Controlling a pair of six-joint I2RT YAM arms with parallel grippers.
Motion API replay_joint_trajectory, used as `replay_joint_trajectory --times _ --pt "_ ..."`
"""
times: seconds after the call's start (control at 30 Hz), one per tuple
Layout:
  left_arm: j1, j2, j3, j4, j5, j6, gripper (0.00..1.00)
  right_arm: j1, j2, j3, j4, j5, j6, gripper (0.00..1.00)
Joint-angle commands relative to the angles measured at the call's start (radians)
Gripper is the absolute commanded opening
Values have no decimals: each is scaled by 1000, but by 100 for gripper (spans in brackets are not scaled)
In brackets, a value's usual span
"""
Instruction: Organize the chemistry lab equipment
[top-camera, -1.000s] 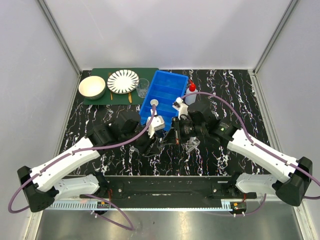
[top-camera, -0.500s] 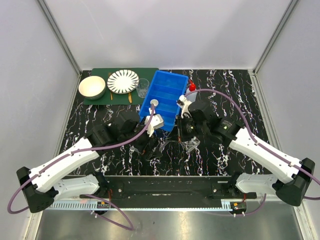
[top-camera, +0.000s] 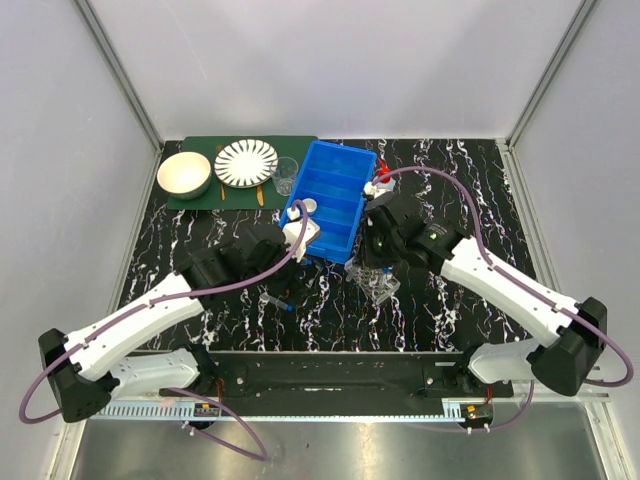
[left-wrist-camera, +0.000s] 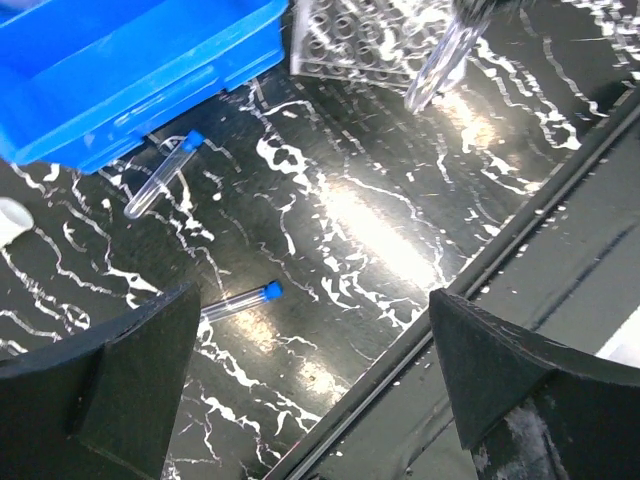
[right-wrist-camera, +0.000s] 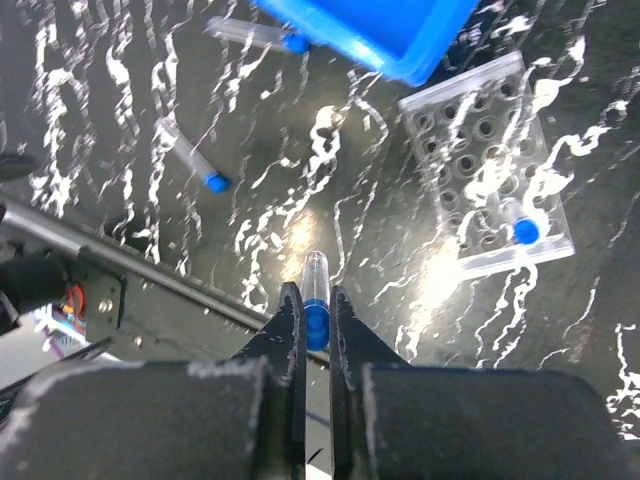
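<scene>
My right gripper (right-wrist-camera: 311, 292) is shut on a clear blue-capped tube (right-wrist-camera: 316, 285), gripped at the cap with the tube pointing down. It hangs just above the near side of the clear plastic tube rack (right-wrist-camera: 490, 180) (top-camera: 378, 283), which holds one capped tube (right-wrist-camera: 525, 232). Two more tubes lie on the black table: one (left-wrist-camera: 163, 175) beside the blue bin and one (left-wrist-camera: 235, 300) nearer the front edge. My left gripper (left-wrist-camera: 312, 300) is wide open and empty, above the table left of the rack.
The blue compartmented bin (top-camera: 330, 195) stands behind the rack, with a small round lid (top-camera: 309, 205) in it. A red-nozzled squeeze bottle (top-camera: 380, 180) is right of the bin and a clear beaker (top-camera: 285, 175) left of it. Plate (top-camera: 246, 162) and bowl (top-camera: 184, 174) sit on a green mat.
My left gripper has opened and stayed in about the same place. My right gripper, still shut on its tube, has shifted toward the far side, over the rack.
</scene>
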Motion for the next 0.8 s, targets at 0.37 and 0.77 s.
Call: replay_joint_trajectory --times 0.37,0.77 --pt "4 22 -46 26 -161 -61 99 -148 220 4 75 121 -77 0" --pt "5 11 -67 35 -157 -46 99 -152 320 60 82 189 -106 0"
